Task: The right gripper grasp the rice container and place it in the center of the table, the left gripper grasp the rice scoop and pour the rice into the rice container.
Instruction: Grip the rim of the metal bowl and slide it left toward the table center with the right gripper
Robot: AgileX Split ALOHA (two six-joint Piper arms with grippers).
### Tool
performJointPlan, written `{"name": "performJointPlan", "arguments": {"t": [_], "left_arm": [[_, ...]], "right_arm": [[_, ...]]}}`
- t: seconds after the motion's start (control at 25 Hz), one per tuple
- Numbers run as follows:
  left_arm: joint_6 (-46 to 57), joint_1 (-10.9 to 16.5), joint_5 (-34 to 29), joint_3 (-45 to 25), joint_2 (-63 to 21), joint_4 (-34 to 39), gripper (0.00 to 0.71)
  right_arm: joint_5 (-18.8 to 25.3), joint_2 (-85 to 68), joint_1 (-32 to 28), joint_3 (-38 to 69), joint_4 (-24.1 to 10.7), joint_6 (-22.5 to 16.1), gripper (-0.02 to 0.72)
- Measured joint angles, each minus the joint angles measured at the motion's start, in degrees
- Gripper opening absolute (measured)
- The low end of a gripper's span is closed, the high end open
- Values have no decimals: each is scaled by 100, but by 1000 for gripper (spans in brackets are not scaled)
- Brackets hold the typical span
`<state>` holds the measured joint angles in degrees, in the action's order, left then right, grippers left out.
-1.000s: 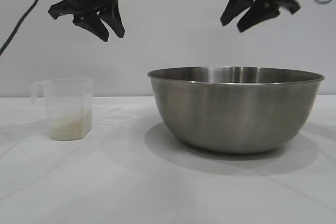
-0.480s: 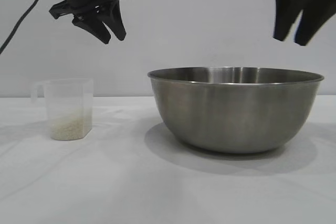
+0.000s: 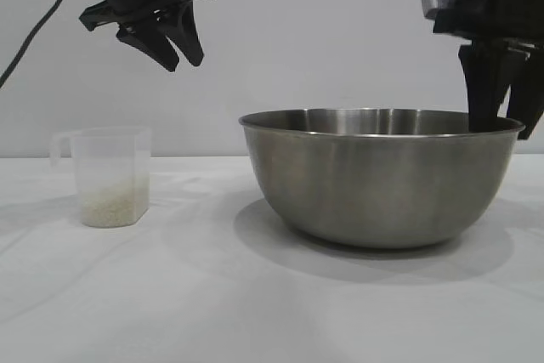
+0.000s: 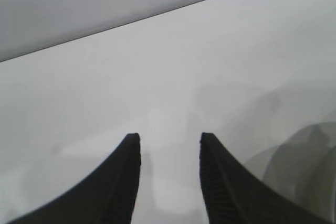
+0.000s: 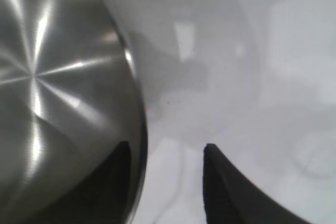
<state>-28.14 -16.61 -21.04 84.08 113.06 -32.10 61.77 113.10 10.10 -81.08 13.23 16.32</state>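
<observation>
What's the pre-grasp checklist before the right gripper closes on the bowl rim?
1. Right gripper straddles the rim of the rice container, one finger inside, one outside: ok, the right wrist view shows it.
2. Jaws open, nothing held: ok.
3. Fingers low enough on the rim for a firm pinch: cannot tell.
4. Table clear toward the centre for sliding the bowl: ok.
5. Rice scoop upright, apart from the bowl, rice inside: ok.
6. Left gripper out of the way, high above the scoop, open: ok.
</observation>
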Motion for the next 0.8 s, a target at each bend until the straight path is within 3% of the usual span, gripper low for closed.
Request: {"name": "performJointPlan", "arguments": {"t": [0.12, 0.24, 0.44, 0.8], "left_arm": [[0, 0, 0, 0, 0, 0, 216], [-8, 0, 0, 0, 0, 13, 216], [-22, 0, 0, 0, 0, 25, 216], [-22, 0, 0, 0, 0, 35, 216]], "right_arm": [[4, 9, 0, 0, 22, -10, 99], [13, 9, 0, 0, 22, -10, 0], [-64, 9, 52, 0, 272, -10, 0], [-395, 15, 876, 0, 425, -23, 0]]}}
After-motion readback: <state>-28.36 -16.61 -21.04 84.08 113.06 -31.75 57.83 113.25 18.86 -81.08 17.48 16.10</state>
